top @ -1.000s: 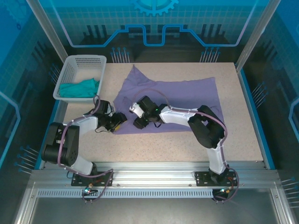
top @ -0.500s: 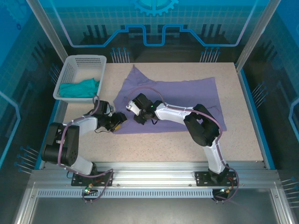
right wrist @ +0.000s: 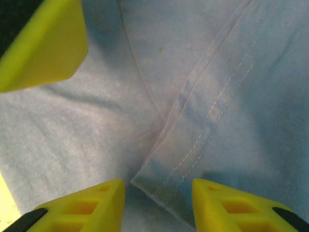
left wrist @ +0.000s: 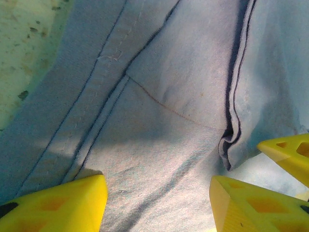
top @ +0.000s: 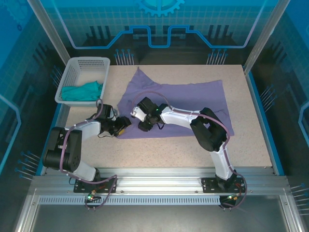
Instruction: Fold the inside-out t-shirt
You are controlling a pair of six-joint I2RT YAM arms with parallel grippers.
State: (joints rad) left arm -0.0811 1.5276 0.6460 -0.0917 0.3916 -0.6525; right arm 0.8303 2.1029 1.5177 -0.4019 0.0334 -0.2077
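Speckled beige table (top: 159, 154) inside a blue-lit enclosure. Left gripper (top: 123, 126): jaws spread wide, nothing clamped, fingers low over a stitched hem of the inside-out t-shirt (top: 188, 101). Right gripper (top: 144, 126): jaws likewise parted and empty, over a seamed edge just beside the left. Shirt lies spread flat mid-table, its near-left corner beneath both grippers. White basket (top: 88, 61), far left, holds a teal garment (top: 83, 91).
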